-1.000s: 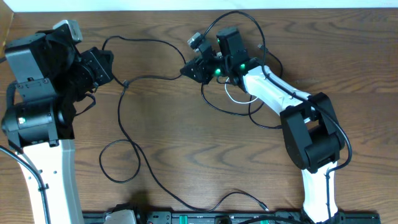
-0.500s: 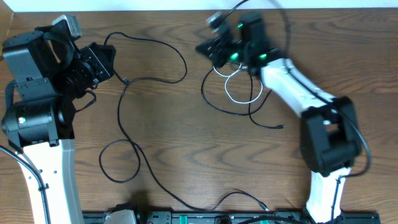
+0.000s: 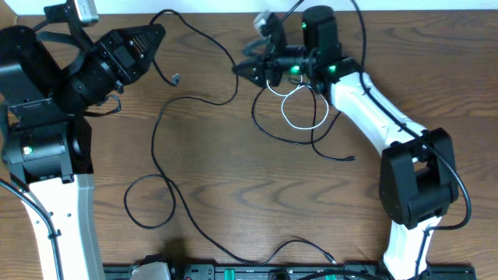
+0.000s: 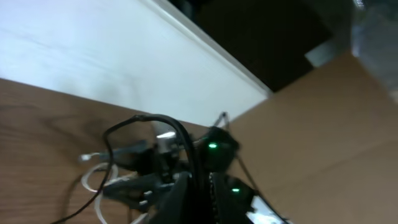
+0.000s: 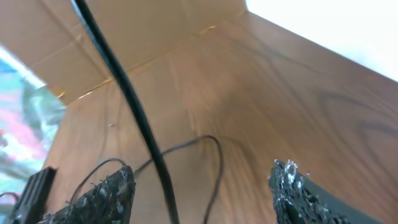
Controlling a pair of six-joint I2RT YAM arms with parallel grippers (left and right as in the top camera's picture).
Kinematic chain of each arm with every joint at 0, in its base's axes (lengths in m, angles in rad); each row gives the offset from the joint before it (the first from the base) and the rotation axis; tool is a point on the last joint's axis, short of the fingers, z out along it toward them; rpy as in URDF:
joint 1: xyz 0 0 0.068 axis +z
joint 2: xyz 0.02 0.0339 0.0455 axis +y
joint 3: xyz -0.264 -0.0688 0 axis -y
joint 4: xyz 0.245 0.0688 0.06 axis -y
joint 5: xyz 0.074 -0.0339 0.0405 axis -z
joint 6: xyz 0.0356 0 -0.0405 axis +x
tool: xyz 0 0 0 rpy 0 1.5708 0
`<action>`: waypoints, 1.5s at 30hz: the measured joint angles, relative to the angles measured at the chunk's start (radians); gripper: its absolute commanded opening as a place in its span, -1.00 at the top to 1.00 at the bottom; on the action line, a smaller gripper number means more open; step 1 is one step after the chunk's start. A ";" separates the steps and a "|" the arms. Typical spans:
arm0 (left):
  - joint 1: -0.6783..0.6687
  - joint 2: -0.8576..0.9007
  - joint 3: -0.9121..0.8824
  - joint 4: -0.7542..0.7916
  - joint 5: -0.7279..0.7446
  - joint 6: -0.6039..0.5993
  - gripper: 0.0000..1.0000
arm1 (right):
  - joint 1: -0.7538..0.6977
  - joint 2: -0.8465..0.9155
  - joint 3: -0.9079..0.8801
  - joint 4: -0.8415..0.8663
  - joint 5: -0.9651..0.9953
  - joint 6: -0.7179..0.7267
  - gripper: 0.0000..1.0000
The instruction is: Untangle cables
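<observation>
Right gripper point(image 5: 202, 173) spread, thin black cord point(image 5: 134, 106) running between its fingers, arm stretched far | left gripper point(image 3: 148, 37) tilted high, we cannot tell its grip | thin white looped cord point(image 3: 285, 117) on table near right gripper

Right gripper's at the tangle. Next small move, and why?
Probably shut the right gripper on the thin black cable running between its open fingers, then ease it away from the looped white cable. The wrist view shows the black cable centred but ungripped.
</observation>
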 measured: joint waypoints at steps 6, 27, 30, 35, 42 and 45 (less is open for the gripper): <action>0.000 0.000 0.000 0.006 0.043 -0.084 0.85 | 0.045 0.000 0.000 -0.001 -0.004 -0.012 0.49; 0.006 0.069 0.000 -0.087 -0.091 0.065 -0.75 | -0.257 -0.323 0.081 -0.512 0.367 0.067 0.99; 0.007 0.105 0.000 -0.104 -0.104 0.085 -0.79 | -0.383 -0.358 0.222 -0.619 0.409 0.071 0.98; 0.007 0.156 0.000 -0.138 -0.112 0.103 -0.80 | -0.611 -0.361 0.412 -0.702 0.447 0.073 0.98; 0.007 0.179 0.000 -0.165 -0.117 0.153 -0.80 | -0.851 -0.349 0.472 -0.659 0.509 0.066 0.98; 0.007 0.179 0.000 -0.167 -0.119 0.172 -0.80 | -0.913 -0.305 0.476 -0.644 0.546 0.037 0.99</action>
